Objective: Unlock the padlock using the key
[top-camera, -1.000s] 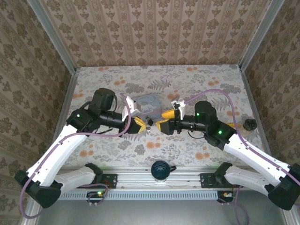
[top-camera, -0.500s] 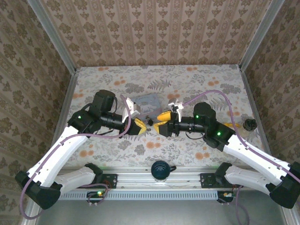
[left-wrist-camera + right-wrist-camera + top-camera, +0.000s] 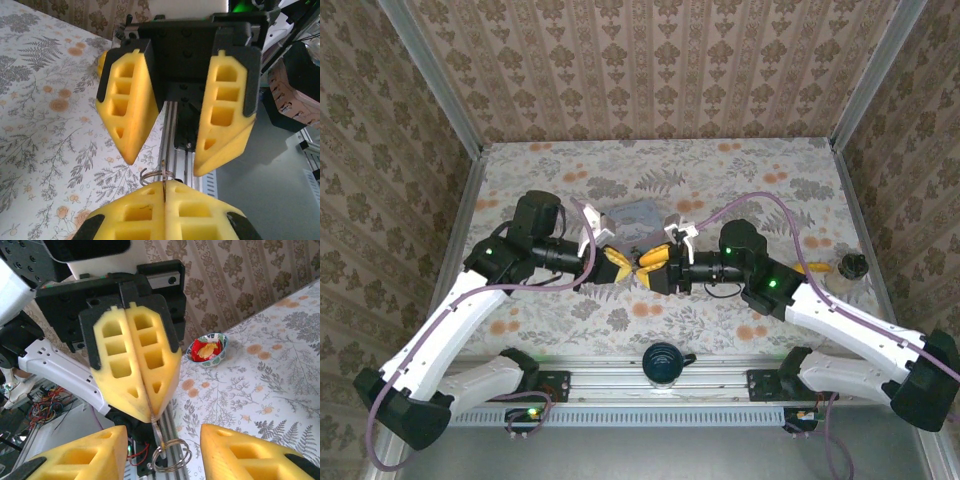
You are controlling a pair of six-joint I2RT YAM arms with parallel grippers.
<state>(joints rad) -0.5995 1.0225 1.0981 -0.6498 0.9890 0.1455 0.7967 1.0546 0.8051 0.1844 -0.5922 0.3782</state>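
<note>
Key (image 3: 157,435) on its ring (image 3: 172,455) pinched by left gripper (image 3: 151,416), right gripper (image 3: 165,165) spread

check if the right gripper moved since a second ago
Yes, the right gripper moved left, away from the black knob at the table's right edge.

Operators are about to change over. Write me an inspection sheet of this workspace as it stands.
Surface: floral-print table.
Job's things: key on a split ring, clamped in the left gripper.
Clutter: pale blue tin; black knob by the right edge; dark cup on the front rail; small bowl of red pieces.
Grippers: left shut; right gripper open, facing it across a gap.
Cables: purple cables, slack loops.
Surroundings: wallpapered walls, aluminium frame.
</note>
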